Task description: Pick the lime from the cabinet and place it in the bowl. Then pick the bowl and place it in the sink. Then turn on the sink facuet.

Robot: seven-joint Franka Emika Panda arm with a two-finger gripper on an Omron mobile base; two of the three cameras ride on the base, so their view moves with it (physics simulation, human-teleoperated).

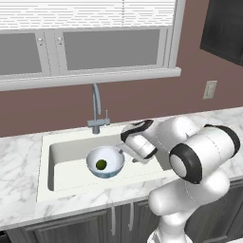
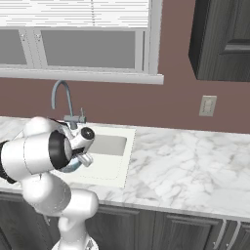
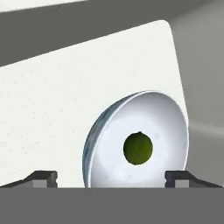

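Note:
The bowl (image 1: 105, 162), white inside and pale blue outside, sits in the sink (image 1: 45, 166) near its middle. The small dark green lime (image 1: 100, 164) lies in the bowl's hollow, and the hand view shows the lime (image 3: 138, 148) in the bowl (image 3: 166, 122) against the basin floor. My gripper (image 1: 124, 153) is at the bowl's right rim. It is open, with its fingertips (image 3: 43, 178) far apart in the hand view and the bowl's lower edge between them. The arched silver faucet (image 1: 96, 109) stands behind the basin. The dark cabinet (image 2: 219, 39) hangs at the upper right.
Marble counter (image 2: 185, 166) runs on both sides of the sink. A window with blinds (image 1: 85, 42) is above the faucet, and a wall outlet (image 2: 207, 105) sits to the right. Dark base cabinets (image 1: 71, 228) are below the counter.

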